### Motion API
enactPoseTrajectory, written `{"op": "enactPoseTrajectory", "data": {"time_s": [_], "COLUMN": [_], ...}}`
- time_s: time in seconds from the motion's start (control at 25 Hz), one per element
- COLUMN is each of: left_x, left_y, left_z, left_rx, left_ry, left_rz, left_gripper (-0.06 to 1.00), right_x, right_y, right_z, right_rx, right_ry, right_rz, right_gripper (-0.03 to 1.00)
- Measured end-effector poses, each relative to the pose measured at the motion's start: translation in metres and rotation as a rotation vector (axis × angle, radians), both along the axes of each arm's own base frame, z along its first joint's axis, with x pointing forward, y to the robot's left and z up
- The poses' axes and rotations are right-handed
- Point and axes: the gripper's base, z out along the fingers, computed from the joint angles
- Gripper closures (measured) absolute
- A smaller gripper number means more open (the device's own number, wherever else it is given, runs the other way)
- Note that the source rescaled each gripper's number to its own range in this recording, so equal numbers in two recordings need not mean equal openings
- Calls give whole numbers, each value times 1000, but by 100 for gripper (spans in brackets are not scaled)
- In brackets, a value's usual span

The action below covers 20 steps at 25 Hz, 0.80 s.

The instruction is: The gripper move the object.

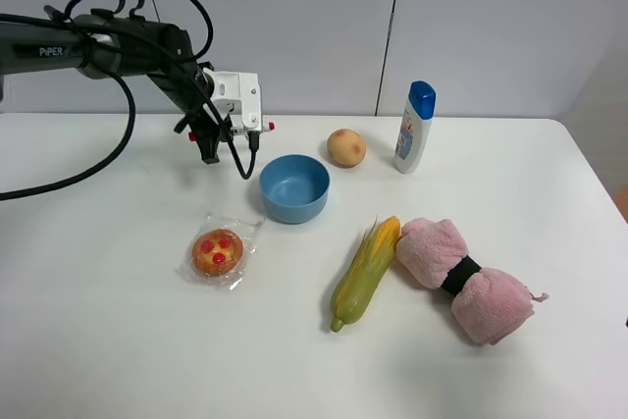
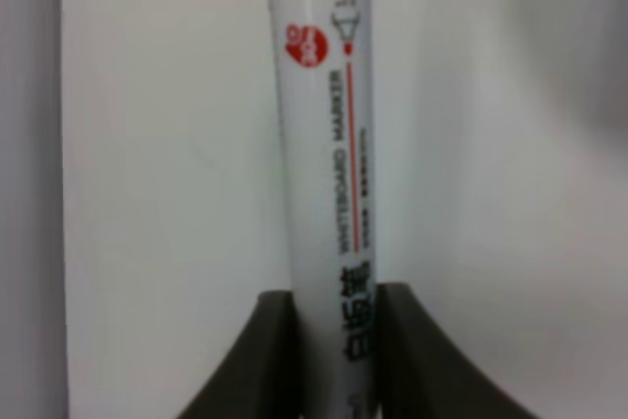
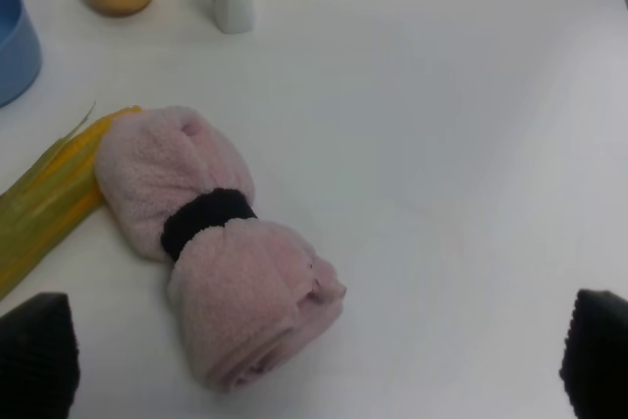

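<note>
1. Nearest the front of the white worktop (image 1: 118, 360), on the right, a rolled pink towel (image 1: 466, 277) is lying with a black band cinching its middle. An ear of corn (image 1: 365, 260) is lying just beside it, its tip appearing to touch the towel.
2. The right end effector (image 3: 314, 360) is hanging off to the front right with its two dark fingertips spread wide, gripping nothing. It is probably idling out of the way. Its arm is not showing in the high view.
3. To the front left, a round pastry (image 1: 218, 251) with red topping is lying in a clear wrapper, apart from everything else.
4. Further back, in the middle, an empty blue bowl (image 1: 294, 186) is sitting open side up. Behind it, a round tan fruit (image 1: 345, 147) is resting and a white bottle (image 1: 415, 127) with a blue cap is standing upright.
5. Farthest back, on the left, the left end effector (image 2: 334, 316) is pinching the marker pen (image 2: 329, 144) by its white barrel between dark fingers. The pen is being held in the air, up behind the bowl and to its left, likely for carrying.
6. The high view is hiding most of the pen behind a white block (image 1: 238, 100) and cables, showing only small red bits. The wrist view is cutting off both ends, so the red cap is not showing there.
</note>
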Motion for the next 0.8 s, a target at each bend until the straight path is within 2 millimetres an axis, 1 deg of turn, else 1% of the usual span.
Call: {"op": "enactPoseTrajectory", "data": {"time_s": [0.24, 0.68, 0.8], "left_x": [10, 19, 20], "left_y": [1, -1, -1], "left_z": [-20, -45, -47], "left_rx": [13, 25, 22], "left_ry": [-59, -135, -145], "left_rz": [-29, -65, -62], "left_gripper": [94, 94, 94], "right_x": [0, 0, 0], "right_y": [0, 0, 0], "right_z": [0, 0, 0], "right_rx": [0, 0, 0], "right_ry": [0, 0, 0], "right_rz": [0, 0, 0], "right_gripper": [-3, -3, -3]}}
